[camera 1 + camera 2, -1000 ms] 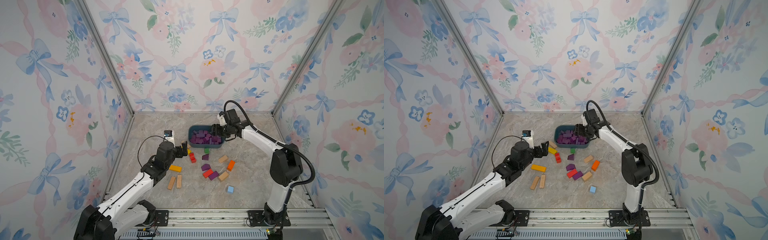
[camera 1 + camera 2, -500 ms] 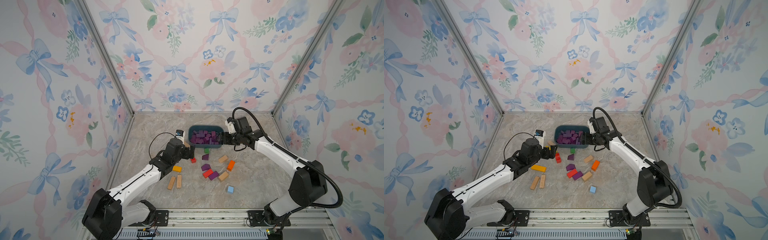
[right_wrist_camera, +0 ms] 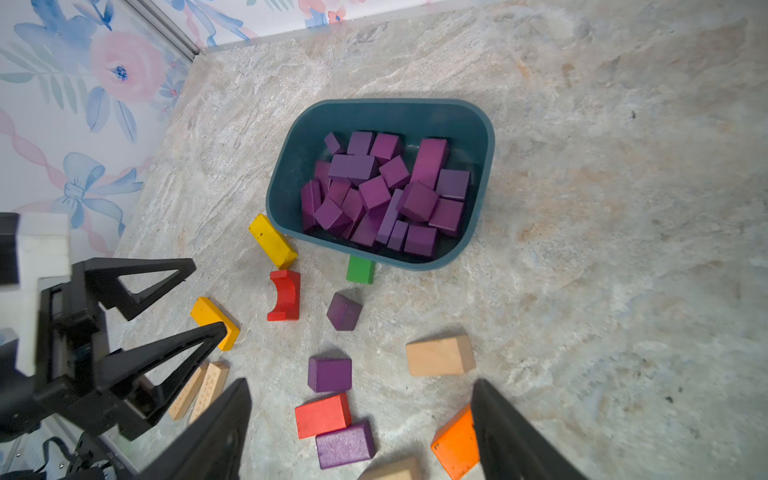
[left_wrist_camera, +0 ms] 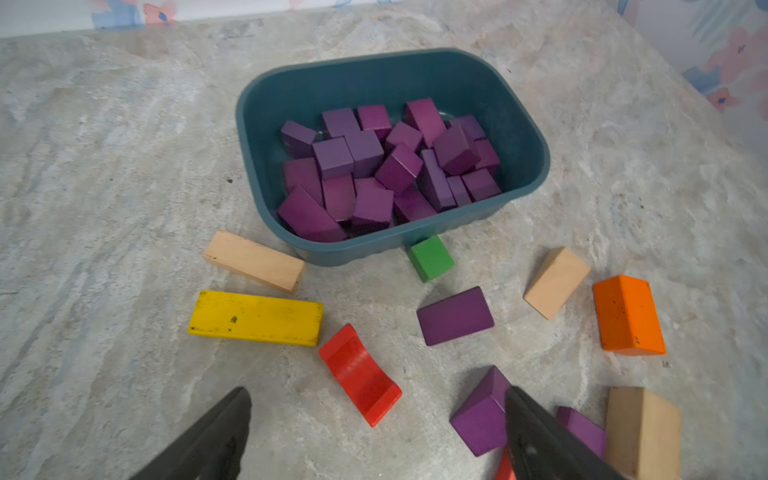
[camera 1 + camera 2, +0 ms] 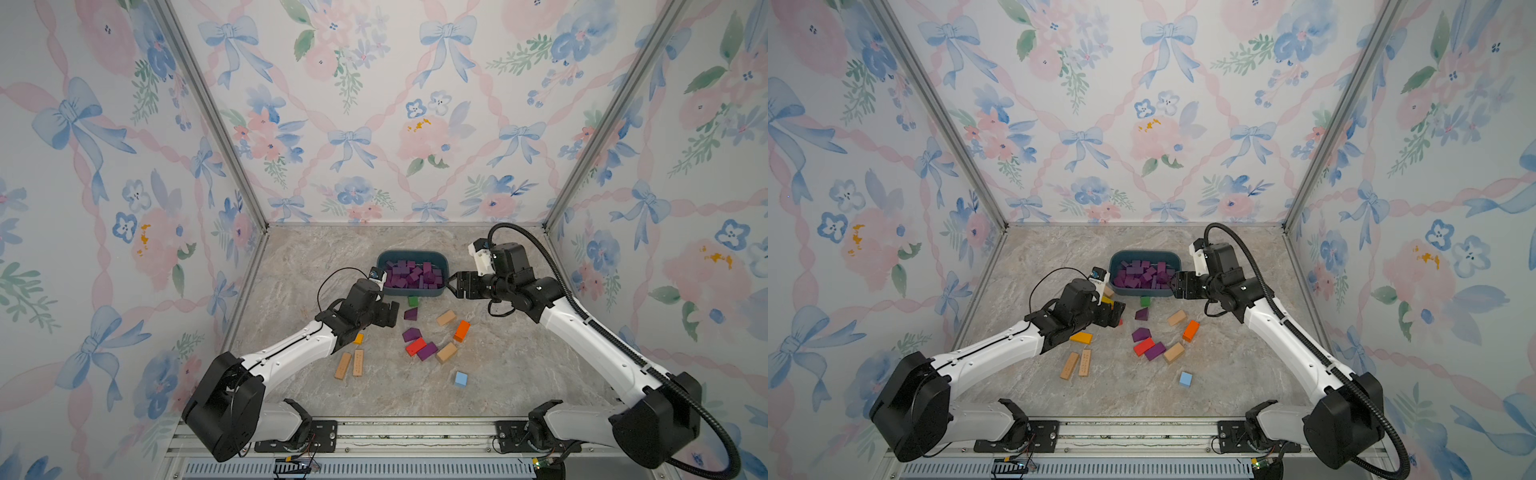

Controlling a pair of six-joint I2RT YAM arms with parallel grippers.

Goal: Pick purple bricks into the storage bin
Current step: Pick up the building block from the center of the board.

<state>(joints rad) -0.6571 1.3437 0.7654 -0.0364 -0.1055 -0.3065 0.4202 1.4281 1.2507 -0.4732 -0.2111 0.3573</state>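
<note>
Your left end effector (image 4: 377, 390) and right end effector (image 3: 361, 380) gaped empty; you needed to straddle the purple brick (image 4: 478, 415) squarely.

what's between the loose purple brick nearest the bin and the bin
A green block sits at the near wall of the storage bin, directly between it and that purple brick; lifting should clear it.

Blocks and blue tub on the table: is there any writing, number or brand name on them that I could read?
No text can be read in any view.
On the tan wooden bar: a row of small dark marks along its top face, too small and blurred to read.
On the storage bin and the purple bricks: no writing shows.
</note>
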